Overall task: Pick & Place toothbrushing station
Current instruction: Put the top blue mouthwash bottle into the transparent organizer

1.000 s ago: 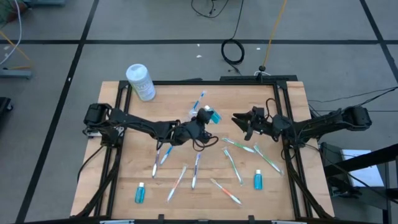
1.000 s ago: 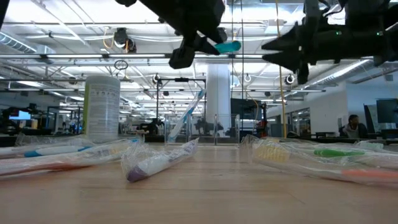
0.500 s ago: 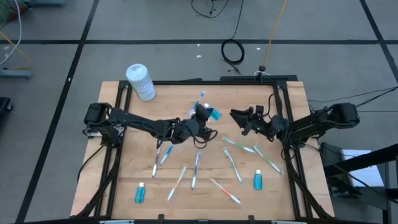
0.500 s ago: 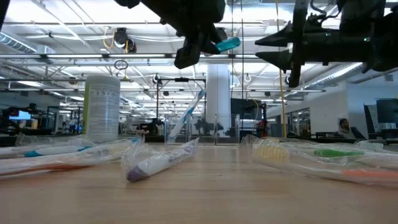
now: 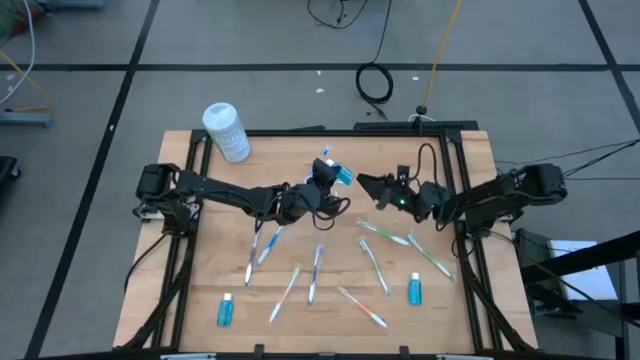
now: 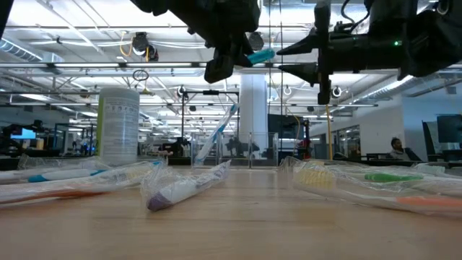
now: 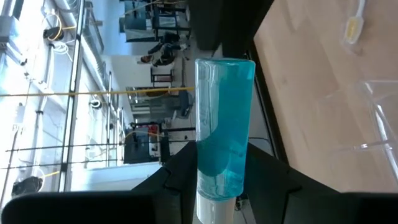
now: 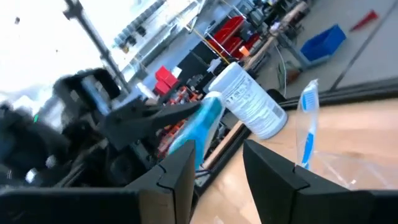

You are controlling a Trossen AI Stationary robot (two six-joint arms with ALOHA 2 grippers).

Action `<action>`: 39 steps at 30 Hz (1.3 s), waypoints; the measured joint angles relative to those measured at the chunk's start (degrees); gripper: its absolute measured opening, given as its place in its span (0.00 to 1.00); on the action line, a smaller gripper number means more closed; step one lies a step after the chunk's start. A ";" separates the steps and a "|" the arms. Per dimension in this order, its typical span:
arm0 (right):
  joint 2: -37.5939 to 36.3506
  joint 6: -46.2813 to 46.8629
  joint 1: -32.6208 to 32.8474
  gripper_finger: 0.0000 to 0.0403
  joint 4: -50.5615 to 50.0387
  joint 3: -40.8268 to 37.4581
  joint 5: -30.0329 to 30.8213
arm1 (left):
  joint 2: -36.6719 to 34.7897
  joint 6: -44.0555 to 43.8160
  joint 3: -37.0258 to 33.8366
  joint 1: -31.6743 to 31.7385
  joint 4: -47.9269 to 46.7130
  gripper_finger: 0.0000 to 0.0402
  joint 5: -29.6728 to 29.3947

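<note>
Though colourless, see-through holder (image 6: 232, 154) with blue toothbrush (image 6: 219, 134); left tool (image 7: 222, 177) round blue tube (image 7: 224, 118), right tool (image 8: 217, 153) agape.

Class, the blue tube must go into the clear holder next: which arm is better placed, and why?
Probably the left. The left gripper already holds the blue tube above the table, close to the clear holder. The right gripper is open, holding nothing.

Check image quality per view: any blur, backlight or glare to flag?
Low view: both arms are backlit silhouettes against bright ceiling lights; the near toothbrushes are soft. Right wrist view: the left gripper and its blue tube look motion-smeared, with the upper left blown out. Left wrist view: the tube is sharp, the windows overexposed. High view: even light, no glare.
</note>
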 joint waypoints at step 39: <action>0.38 22.45 -3.81 0.32 3.92 1.23 -0.02 | 0.00 10.47 -0.02 2.33 6.40 0.28 8.15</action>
